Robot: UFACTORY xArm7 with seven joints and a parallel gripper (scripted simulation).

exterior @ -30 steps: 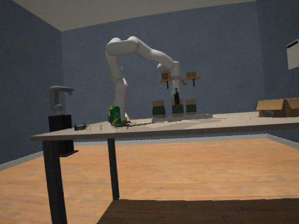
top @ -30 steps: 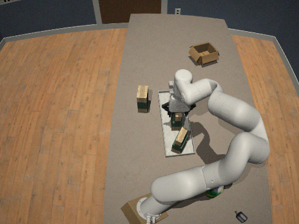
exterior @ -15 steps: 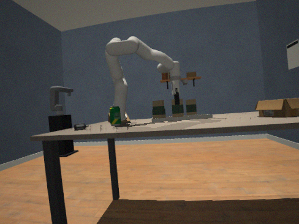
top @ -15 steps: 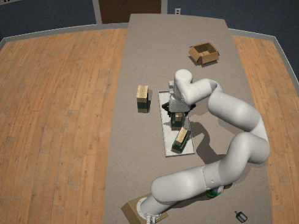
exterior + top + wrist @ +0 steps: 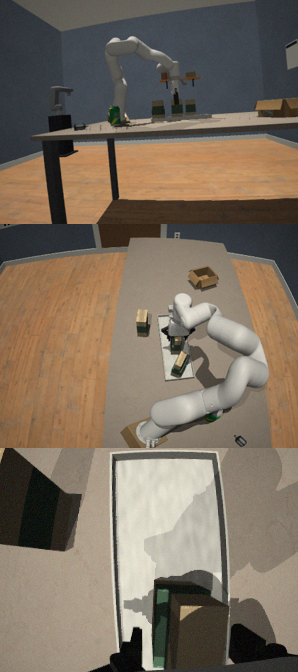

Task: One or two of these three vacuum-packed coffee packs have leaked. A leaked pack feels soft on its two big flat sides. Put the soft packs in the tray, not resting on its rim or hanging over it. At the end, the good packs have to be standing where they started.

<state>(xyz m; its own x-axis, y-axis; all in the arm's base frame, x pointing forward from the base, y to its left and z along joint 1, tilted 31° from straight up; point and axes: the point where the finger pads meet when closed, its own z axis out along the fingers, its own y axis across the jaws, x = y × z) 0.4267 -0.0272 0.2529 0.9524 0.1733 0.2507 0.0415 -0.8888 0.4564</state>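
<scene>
Coffee pack (image 5: 177, 343) upright in tray (image 5: 167, 370), directly under end effector (image 5: 178, 338), fingers wide apart both sides, gripping nothing. Tan top, dark green band below.

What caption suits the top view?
Open gripper over a coffee pack standing in the tray.

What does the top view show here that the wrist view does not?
Only the top view shows a second coffee pack in the tray's near end, the open cardboard box, the green can and the arm itself. Both views show both open fingers standing clear on either side of the pack under the gripper. Both show the tray, the pack below the gripper standing inside it, and the third pack standing on the table outside the tray.
</scene>
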